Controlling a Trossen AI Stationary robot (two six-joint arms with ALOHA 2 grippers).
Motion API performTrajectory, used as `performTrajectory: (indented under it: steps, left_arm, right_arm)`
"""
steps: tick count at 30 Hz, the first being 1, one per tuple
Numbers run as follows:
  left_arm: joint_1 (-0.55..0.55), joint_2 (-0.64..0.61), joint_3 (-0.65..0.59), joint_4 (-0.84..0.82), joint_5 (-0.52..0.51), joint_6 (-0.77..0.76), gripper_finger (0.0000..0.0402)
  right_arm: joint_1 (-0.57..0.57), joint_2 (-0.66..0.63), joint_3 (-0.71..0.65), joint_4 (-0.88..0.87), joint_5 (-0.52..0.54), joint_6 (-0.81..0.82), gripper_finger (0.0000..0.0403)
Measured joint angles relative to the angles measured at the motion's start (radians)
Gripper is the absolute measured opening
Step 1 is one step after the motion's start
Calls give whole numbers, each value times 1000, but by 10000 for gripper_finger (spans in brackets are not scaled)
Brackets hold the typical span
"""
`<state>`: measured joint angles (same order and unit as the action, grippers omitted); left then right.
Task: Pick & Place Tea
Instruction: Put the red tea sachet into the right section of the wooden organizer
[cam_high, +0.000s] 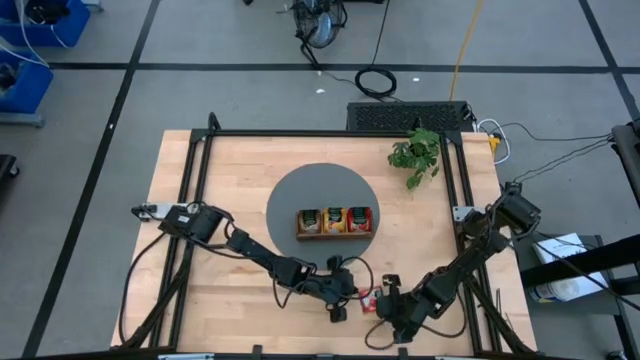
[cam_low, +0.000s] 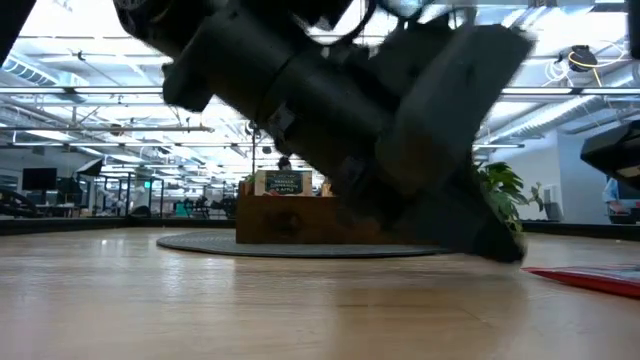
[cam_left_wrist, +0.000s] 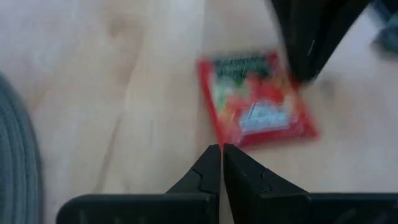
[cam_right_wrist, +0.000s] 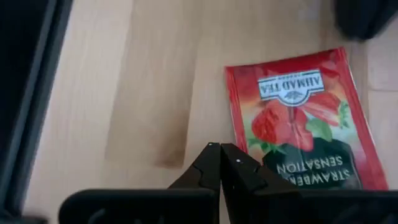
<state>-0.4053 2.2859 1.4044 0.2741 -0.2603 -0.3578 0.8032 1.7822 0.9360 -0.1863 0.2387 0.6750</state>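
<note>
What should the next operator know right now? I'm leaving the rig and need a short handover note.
Left gripper: shut, empty, low over the table's near edge, beside the red sachet.
Right gripper: shut, empty, next to the same sachet.
Red sachet: flat on the bare wood between both grippers, held by neither.
Wooden tray: on the grey round mat, sachets standing in all three compartments.
Done: tray partly stocked.
Left: pick up the red sachet and place it in the tray.
</note>
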Motion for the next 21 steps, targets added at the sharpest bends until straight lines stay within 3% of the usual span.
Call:
performTrajectory:
  steps: [10,15,21]
  left_arm:
    - [-14,21,-1,20,47,12,26]
    - [-30,23,-1,24,67,13,26]
    - [-43,23,-1,27,77,37,26]
  right_arm:
    - [-21,-10,0,-112,34,72,0]
    - [-20,-9,-1,-167,131,79,0]
    - [-14,-9,-1,-170,149,105,0]
